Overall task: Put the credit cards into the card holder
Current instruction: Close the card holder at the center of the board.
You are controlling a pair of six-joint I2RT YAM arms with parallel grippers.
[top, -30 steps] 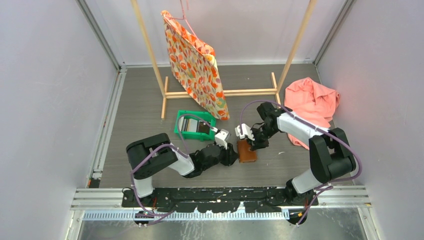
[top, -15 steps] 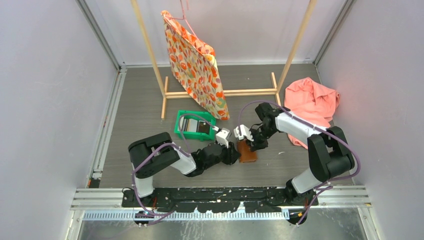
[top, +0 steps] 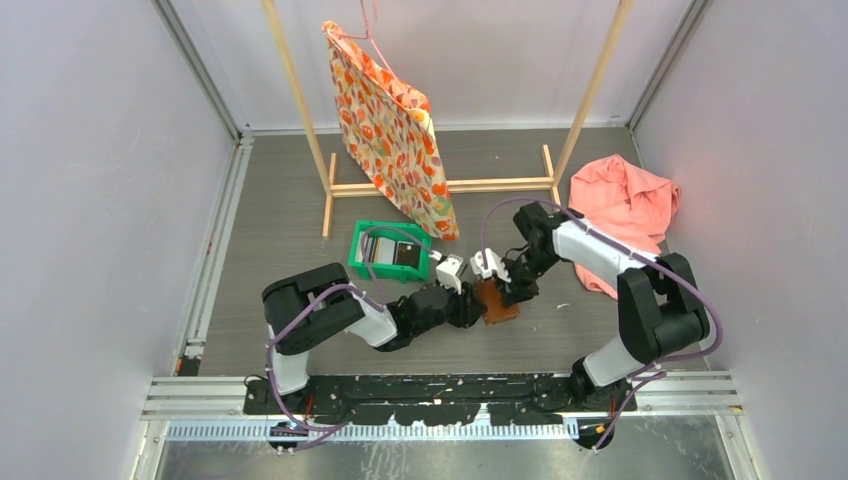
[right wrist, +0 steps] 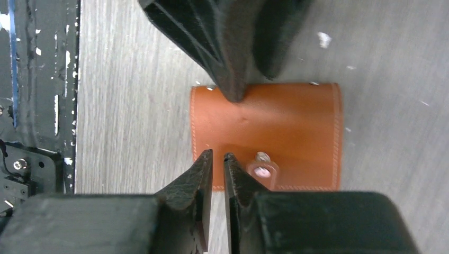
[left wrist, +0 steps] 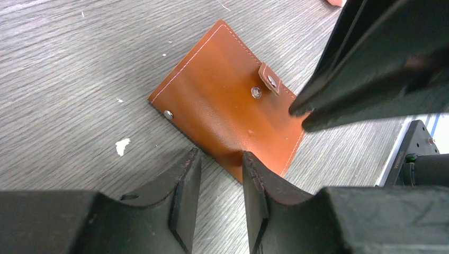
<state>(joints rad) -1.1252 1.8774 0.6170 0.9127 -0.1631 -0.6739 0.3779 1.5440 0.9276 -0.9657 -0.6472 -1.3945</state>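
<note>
Grey wood-grain table carries the brown card holder, lying folded between the two claws. The left gripper stands half apart, straddling the holder's nearest edge. The right gripper is narrowed to a slit at the opposite edge, just beside the snap tab. The credit cards sit in a green bin beyond the left claw.

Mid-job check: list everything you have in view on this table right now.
brown leather snap-button wallet: one, brown, folded, lying between both pincers
credit cards: count unclear, dark and grey, inside the bin
green plastic bin: one, green, left of the wallet, farther back
orange floral fabric bag: one, hanging on the rack
wooden rack: one, pale wood, far side
pink crumpled cloth: one, far right
grey wood-grain table: one
left pincer: open, at the wallet's edge
right pincer: nearly closed on the wallet's snap edge
</note>
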